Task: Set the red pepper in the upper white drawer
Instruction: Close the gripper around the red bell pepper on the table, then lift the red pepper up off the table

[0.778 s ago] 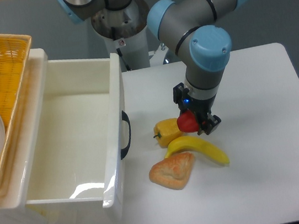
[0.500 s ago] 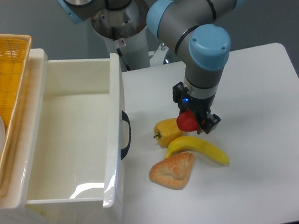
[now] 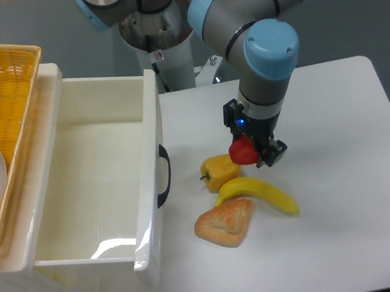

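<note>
The gripper [image 3: 252, 150] grips the red pepper [image 3: 242, 152] well above the table [image 3: 343, 169], right of the yellow pepper [image 3: 219, 170] and banana [image 3: 257, 192], so the carry left to the open white drawer [image 3: 150, 123] remains.

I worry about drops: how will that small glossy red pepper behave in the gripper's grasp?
The small glossy red pepper looks smooth, so probably slippery. Its rounded shape suggests it could rotate between the two-finger gripper. It appears firm and likely light, clamped above the white table.
</note>
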